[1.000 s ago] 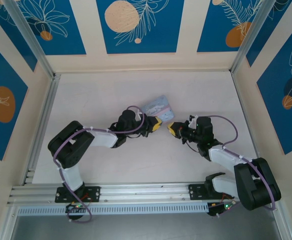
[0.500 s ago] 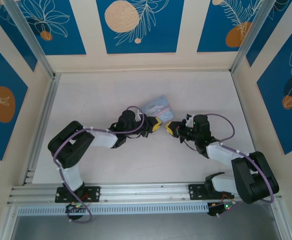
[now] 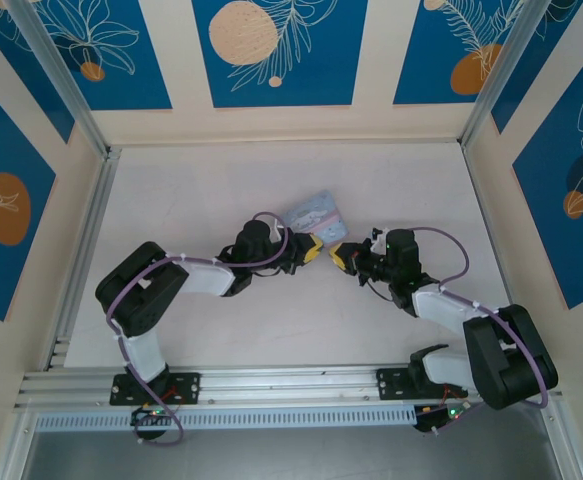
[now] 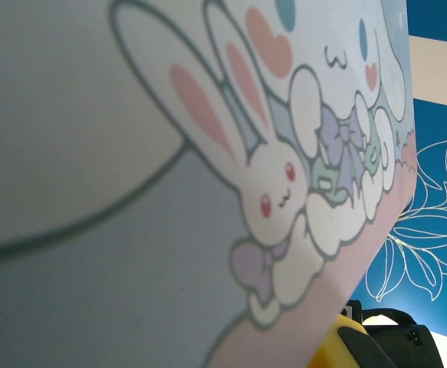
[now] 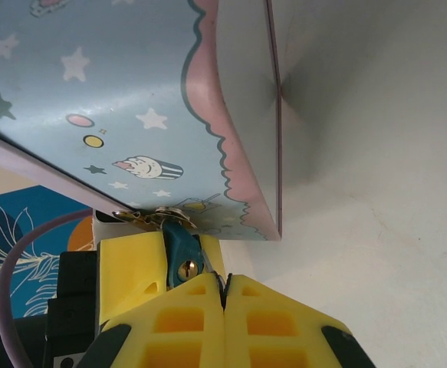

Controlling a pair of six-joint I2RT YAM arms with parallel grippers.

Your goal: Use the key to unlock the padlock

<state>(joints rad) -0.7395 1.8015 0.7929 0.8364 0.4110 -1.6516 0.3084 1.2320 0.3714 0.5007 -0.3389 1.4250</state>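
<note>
1. We find the small dark bluish-grey metal padlock (image 5: 179, 244) at the shiny metal hasp (image 5: 150, 217), on the lower edge of the pale blue cartoon-printed box (image 5: 116, 92). The box lies mid-way across the white table (image 3: 201, 190).
2. The left gripper (image 3: 314, 250) pinches the padlock between its yellow fingers. The lock's round brass keyhole (image 5: 186, 268) faces the right wrist camera.
3. The right gripper (image 5: 224, 295) has its yellow fingers pressed together, with their tips just beside the keyhole. We cannot make out the thin brownish metal key, so we cannot tell whether it sits between those fingers.
4. We judge that the step in hand is insertion, bringing the key to the keyhole. The padlock looks closed, so the unlocking itself is not yet done.
5. In our judgement, the next move calls for very fine alignment. The left gripper should hold the lock steady while the right one advances straight along the keyhole's axis, and it should turn only once the key is seated. A small sideways error would likely make the key skid off the lock face.
</note>
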